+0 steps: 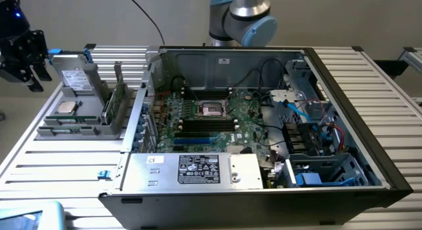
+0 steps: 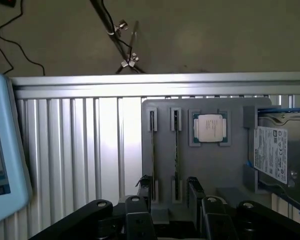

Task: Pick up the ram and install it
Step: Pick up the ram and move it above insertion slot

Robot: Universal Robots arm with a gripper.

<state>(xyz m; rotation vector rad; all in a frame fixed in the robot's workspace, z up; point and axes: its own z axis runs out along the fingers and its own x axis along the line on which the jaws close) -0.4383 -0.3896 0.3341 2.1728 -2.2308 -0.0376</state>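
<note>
The ram (image 1: 116,99) is a thin green stick standing on edge in a grey holder (image 1: 82,129) on the slatted table, at the exterior view's left of the open computer case. From the wrist view it shows edge-on as a narrow strip (image 2: 176,150) in one holder slot, with a second similar strip (image 2: 152,150) in the slot beside it. My black gripper (image 1: 38,81) hangs above and beyond the holder's far left corner, touching nothing. Its fingers (image 2: 194,187) stand open, and the gripper (image 2: 170,189) is empty. Dark memory slots (image 1: 207,124) lie on the motherboard inside the case.
The holder also carries a square silver processor (image 2: 209,127) and a hard drive (image 2: 272,155). The case (image 1: 369,141) has upright walls, cables and a power supply (image 1: 191,170). A light-blue-rimmed device (image 2: 5,150) lies on the table near its edge.
</note>
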